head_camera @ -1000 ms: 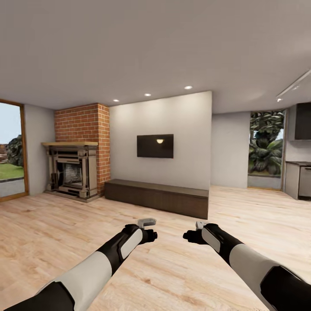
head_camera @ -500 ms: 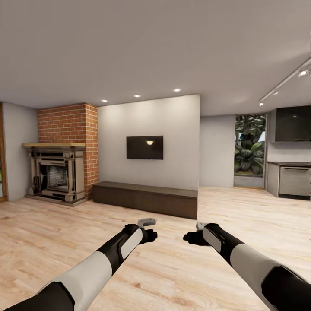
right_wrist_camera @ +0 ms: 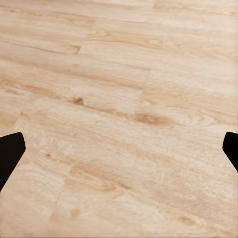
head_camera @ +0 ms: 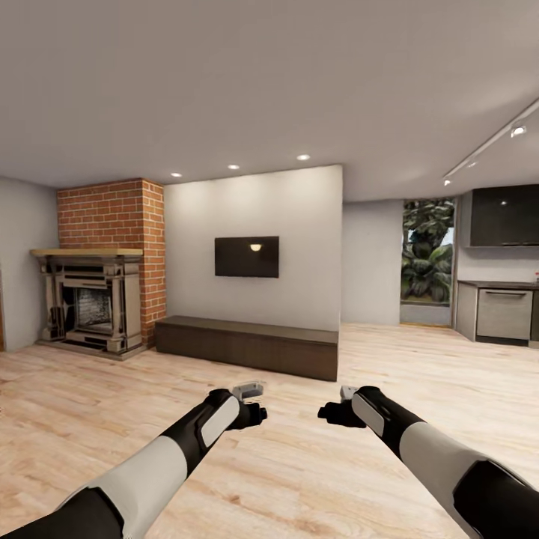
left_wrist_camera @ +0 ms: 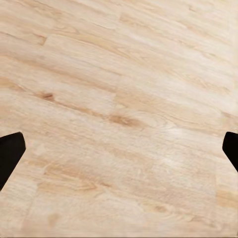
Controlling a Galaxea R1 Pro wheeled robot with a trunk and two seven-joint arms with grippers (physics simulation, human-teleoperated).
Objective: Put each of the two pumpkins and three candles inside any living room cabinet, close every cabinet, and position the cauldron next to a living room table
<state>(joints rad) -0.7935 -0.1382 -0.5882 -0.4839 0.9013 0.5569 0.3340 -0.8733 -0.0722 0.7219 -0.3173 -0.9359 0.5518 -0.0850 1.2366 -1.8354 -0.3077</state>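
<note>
The view swings right, the closed cabinet point(head_camera: 247, 346) sliding leftward (camera move, not furniture). Both the left hand point(head_camera: 251, 404) and right hand point(head_camera: 340, 408) hang wide open and empty above the floor point(head_camera: 299, 479), so the robot looks to be searching.

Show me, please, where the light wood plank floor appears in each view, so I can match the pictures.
Head view: the floor spans the lower part, from the cabinet to beneath both arms.
Left wrist view: the floor runs behind the open left gripper, its dark fingers at the side edges.
Right wrist view: likewise behind the open right gripper.
Shared landmark: the pale knotted planks beneath the grippers.
</note>
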